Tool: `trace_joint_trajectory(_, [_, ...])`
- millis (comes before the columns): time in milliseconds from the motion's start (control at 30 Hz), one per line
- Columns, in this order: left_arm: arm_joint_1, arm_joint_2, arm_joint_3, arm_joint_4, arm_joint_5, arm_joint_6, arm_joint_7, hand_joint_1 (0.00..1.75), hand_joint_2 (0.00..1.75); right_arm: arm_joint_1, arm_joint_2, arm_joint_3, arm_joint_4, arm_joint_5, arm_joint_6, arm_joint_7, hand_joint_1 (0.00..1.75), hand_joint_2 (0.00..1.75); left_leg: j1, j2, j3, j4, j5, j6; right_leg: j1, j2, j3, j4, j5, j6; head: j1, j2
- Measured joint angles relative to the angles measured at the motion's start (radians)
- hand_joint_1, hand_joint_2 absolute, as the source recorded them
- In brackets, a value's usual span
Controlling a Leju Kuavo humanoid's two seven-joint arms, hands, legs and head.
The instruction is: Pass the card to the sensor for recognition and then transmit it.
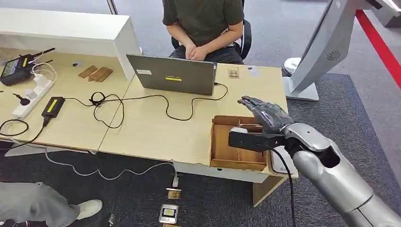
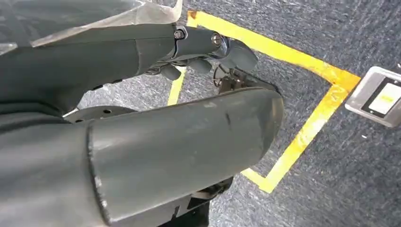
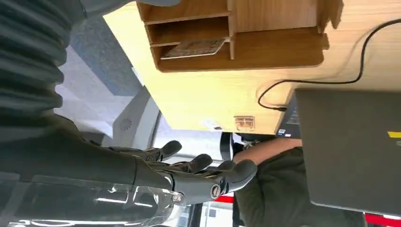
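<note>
A wooden desk (image 1: pixel 156 127) is carrying a grey laptop (image 1: pixel 172 74) and a compartmented wooden tray (image 1: pixel 236 142), one slot holding a card (image 3: pixel 194 48), while the right hand (image 1: pixel 265 113) is hovering above the tray, fingers spread and grasping nothing, and the left hand (image 2: pixel 208 52) is hanging open over the carpet.

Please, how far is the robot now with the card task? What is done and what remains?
Nothing looks done yet. The right hand hovers with fingers spread and holds nothing above the compartmented wooden tray at the table edge. A flat patterned card lies in one tray slot. The left hand hangs over the carpet with open fingers. Left: grasping, presenting and handing over the card.
</note>
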Motion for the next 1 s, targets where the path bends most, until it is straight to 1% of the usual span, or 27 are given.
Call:
trace_joint_trajectory(200, [-0.001, 0.0, -0.002, 0.0, -0.001, 0.003, 0.005, 0.0, 0.0, -0.011, 0.025, 0.013, 0.032, -0.005, -0.018, -0.016, 0.0, 1.75, 0.0, 0.0, 0.0, 0.0, 0.0, 0.0, 0.0, 0.0, 0.0, 0.0, 0.0, 0.0, 0.0, 0.0])
trace_joint_trajectory(467, [-0.001, 0.0, -0.002, 0.0, -0.006, 0.01, 0.008, 0.0, 0.0, -0.024, 0.045, 0.036, 0.09, 0.003, -0.05, -0.046, 0.0, 1.75, 0.0, 0.0, 0.0, 0.0, 0.0, 0.0, 0.0, 0.0, 0.0, 0.0, 0.0, 0.0, 0.0, 0.0])
trace_joint_trajectory(767, [-0.001, 0.0, -0.003, 0.0, -0.006, -0.004, 0.0, 0.0, 0.0, -0.036, 0.076, 0.054, 0.205, 0.02, -0.106, -0.091, 0.0, 1.75, 0.0, 0.0, 0.0, 0.0, 0.0, 0.0, 0.0, 0.0, 0.0, 0.0, 0.0, 0.0, 0.0, 0.0])
trace_joint_trajectory(1000, [-0.001, 0.0, -0.003, 0.0, -0.006, -0.014, -0.004, 0.0, 0.0, -0.042, 0.093, 0.058, 0.28, 0.021, -0.123, -0.099, 0.0, 1.75, 0.0, 0.0, 0.0, 0.0, 0.0, 0.0, 0.0, 0.0, 0.0, 0.0, 0.0, 0.0, 0.0, 0.0])
